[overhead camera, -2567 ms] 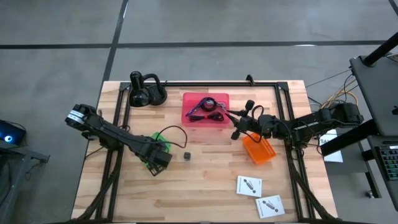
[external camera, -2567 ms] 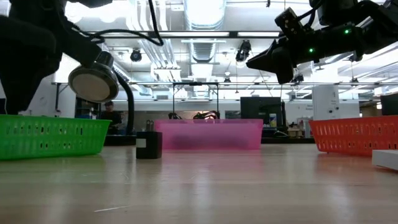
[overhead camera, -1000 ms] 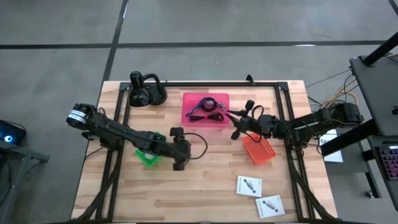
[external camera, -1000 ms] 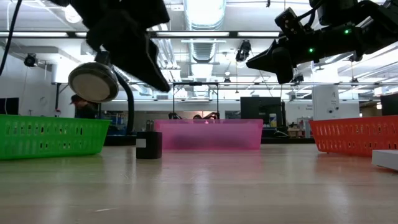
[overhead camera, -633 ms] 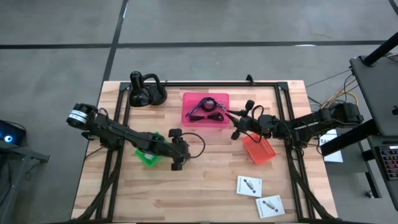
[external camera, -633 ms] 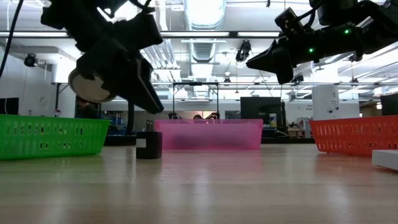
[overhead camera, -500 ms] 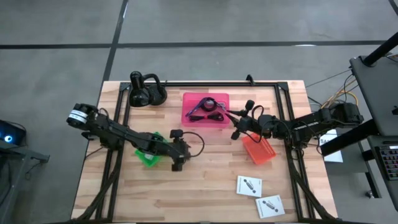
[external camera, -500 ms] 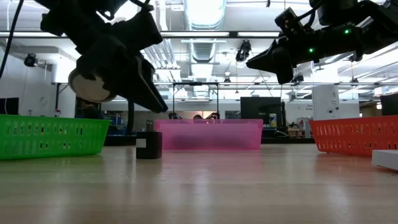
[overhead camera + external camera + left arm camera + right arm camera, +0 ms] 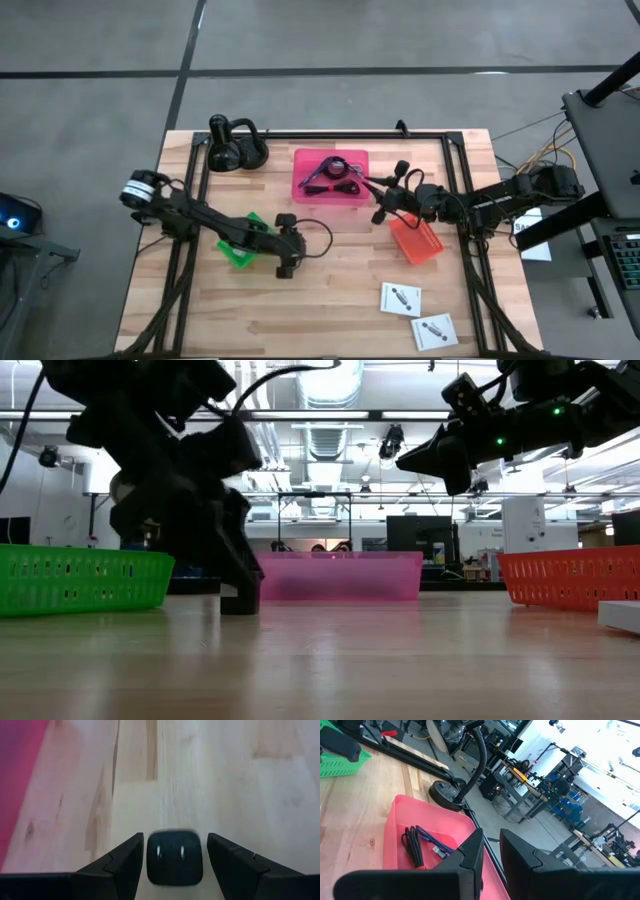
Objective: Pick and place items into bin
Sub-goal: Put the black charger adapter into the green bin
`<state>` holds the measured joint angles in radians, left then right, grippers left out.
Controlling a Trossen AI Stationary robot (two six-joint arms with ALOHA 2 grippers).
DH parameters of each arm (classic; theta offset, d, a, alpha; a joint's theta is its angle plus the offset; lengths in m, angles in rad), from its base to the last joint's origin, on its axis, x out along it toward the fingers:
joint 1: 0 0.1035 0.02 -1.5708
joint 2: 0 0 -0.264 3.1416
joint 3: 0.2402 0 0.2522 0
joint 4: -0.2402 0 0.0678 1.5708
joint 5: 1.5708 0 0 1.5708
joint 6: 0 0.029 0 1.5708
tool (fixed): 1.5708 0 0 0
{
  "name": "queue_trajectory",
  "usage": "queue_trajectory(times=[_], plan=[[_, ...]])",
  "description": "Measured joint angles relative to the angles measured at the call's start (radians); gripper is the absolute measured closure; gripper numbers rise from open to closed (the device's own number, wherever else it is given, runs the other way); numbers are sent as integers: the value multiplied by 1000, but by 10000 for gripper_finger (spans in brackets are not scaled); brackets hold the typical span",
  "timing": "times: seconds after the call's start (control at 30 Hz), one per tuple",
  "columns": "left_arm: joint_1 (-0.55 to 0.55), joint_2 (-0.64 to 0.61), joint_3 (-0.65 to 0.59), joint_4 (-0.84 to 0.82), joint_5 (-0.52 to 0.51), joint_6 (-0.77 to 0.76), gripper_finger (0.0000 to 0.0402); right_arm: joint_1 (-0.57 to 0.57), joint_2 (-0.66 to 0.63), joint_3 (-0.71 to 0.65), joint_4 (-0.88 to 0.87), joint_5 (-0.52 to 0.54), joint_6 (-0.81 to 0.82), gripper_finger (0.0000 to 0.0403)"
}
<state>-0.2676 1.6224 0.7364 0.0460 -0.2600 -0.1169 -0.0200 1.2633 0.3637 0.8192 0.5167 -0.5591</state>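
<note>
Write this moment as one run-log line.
left claw: open, straddling dark cube on table | right claw: idle above pink bin | cube: not yet gripped

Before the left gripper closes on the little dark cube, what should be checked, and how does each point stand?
1. Dark cube sits between the left gripper fingers: ok.
2. Fingers open, clear of the cube's sides: ok.
3. Gripper down at the wooden table: ok.
4. Cube resting flat: ok.
5. Right gripper out of the way, up by the pink bin: ok.
6. Fingertip depth past the cube: cannot tell.
</note>
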Motion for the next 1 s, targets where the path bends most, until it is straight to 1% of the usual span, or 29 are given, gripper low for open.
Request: queue_trajectory(times=[0.33,0.67,0.77,0.97,1.0], plan=[[1,58,1,10,-1,-6,198,0,0,0,0,0,-1,351],[5,64,2,22,-4,-7,200,0,0,0,0,0,-1,351],[5,64,1,24,-2,-7,212,0,0,0,0,0,-1,351],[6,64,1,25,-5,-7,264,0,0,0,0,0,-2,351],[6,64,0,26,-6,-7,268,0,0,0,0,0,-2,351]])
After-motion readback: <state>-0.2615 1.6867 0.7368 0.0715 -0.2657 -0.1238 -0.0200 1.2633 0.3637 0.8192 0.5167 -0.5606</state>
